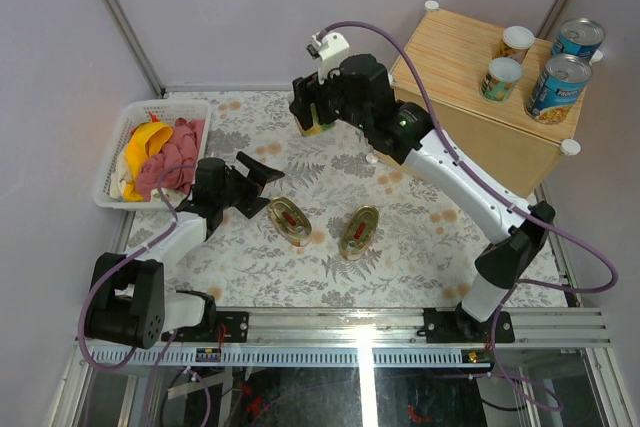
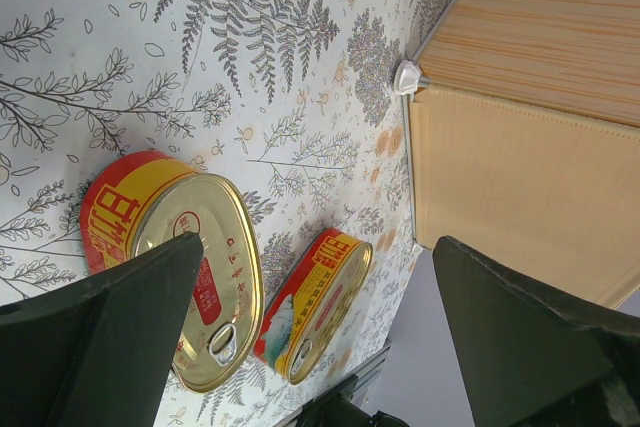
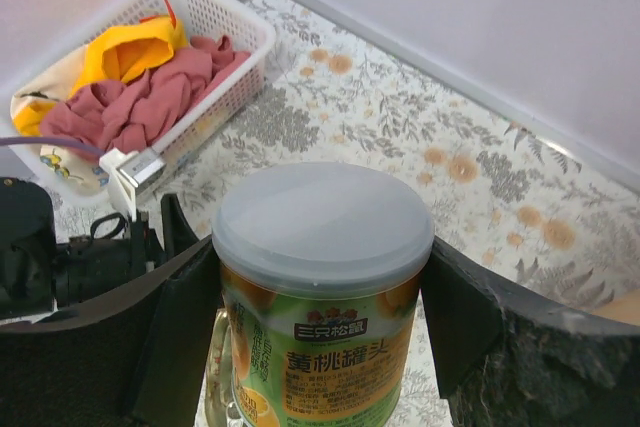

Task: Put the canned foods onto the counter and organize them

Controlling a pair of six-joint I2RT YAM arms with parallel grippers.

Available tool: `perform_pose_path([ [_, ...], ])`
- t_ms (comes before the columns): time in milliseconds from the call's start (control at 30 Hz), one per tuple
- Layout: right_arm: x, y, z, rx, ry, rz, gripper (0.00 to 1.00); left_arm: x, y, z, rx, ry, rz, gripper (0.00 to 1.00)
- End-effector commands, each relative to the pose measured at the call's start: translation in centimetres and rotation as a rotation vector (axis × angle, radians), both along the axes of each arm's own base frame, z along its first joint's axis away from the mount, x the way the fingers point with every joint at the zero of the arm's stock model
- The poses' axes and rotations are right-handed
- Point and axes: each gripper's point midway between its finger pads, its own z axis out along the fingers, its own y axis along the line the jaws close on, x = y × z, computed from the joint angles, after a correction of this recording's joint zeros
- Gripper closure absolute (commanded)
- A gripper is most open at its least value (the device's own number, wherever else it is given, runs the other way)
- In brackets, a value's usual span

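Carrying seems the step in hand: the right gripper (image 1: 314, 115) is clamped on the small green-labelled can (image 3: 322, 287) at the far side of the floral mat (image 1: 400, 247), apart from the counter (image 1: 455, 57) where four cans (image 1: 503, 78) stand. Next it needs a bare spot there. The left gripper (image 1: 262, 175), fingers apart, hovers beside two oval tins (image 1: 289, 220)

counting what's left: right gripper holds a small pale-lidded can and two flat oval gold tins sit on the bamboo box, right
No: the two flat oval gold tins lie on the floral table cover, not the bamboo box, as the top external view shows.
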Motion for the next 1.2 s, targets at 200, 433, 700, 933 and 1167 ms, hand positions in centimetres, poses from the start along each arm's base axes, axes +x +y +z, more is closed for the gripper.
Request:
perform_pose_path([
  [200,2.3,-0.6,11.4,0.123,-0.322,-0.077,1.0,0.4,0.4,1.1,-0.009,-0.048,0.026,0.0],
  [433,3.5,-3.0,14.8,0.119,-0.455,-0.185,1.0,0.1,0.6,0.9,0.003,-0.04,0.031,0.0],
  [700,5.0,-6.4,16.6,0.165,-0.517,-0.28,1.0,-0.2,0.8,0.9,0.016,-0.032,0.031,0.0],
  [933,6.3,-10.4,17.8,0.212,-0.566,-0.366,1.0,-0.3,0.8,0.9,0.015,-0.041,0.038,0.0],
  [1167,7.3,-13.6,18.7,0.237,-0.622,-0.443,1.0,-0.2,0.9,0.7,0.018,-0.037,0.039,0.0],
])
